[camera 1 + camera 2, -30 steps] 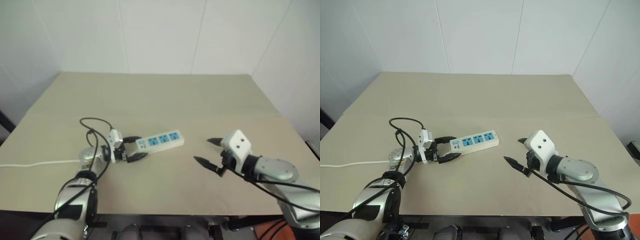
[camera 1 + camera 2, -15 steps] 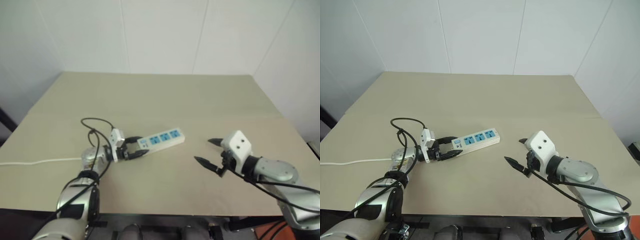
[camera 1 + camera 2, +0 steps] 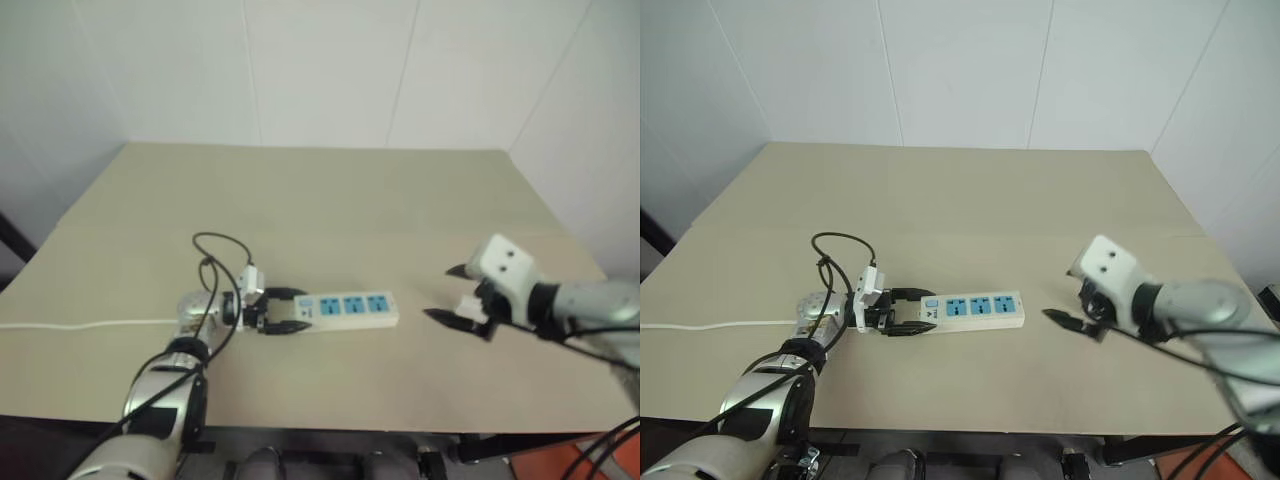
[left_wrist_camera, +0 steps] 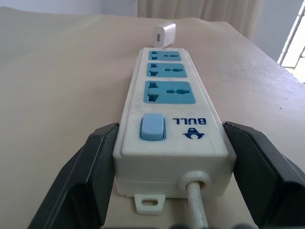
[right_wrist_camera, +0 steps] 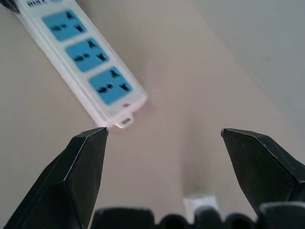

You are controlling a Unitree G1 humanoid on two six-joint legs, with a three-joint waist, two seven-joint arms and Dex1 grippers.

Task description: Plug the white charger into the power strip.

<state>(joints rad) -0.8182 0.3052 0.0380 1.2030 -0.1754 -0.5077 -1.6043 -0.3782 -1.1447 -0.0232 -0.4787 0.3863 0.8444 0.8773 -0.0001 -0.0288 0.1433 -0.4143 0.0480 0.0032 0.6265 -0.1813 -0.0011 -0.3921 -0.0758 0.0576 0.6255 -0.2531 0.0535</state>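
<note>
The power strip [image 3: 348,309] lies flat on the tan table, level across the view, its three blue sockets facing up. My left gripper [image 3: 276,311] is shut on its cord end: in the left wrist view one black finger [image 4: 90,171] presses each side beside the blue switch. The white charger [image 4: 165,34] lies on the table just past the strip's far end, also seen as a small white block [image 3: 467,303]. My right gripper [image 3: 440,292] hangs open above that spot, fingers wide apart, with the white charger [image 5: 200,202] low between them.
The strip's thin white cord [image 3: 80,325] runs off the table's left edge. The table's far half [image 3: 320,190] is bare tan surface up to white walls. The front edge [image 3: 330,430] is close below the strip.
The left gripper has closed on the strip's end, dragging it right and nearer and swinging it level. The right gripper has risen and moved right, baring the charger.
</note>
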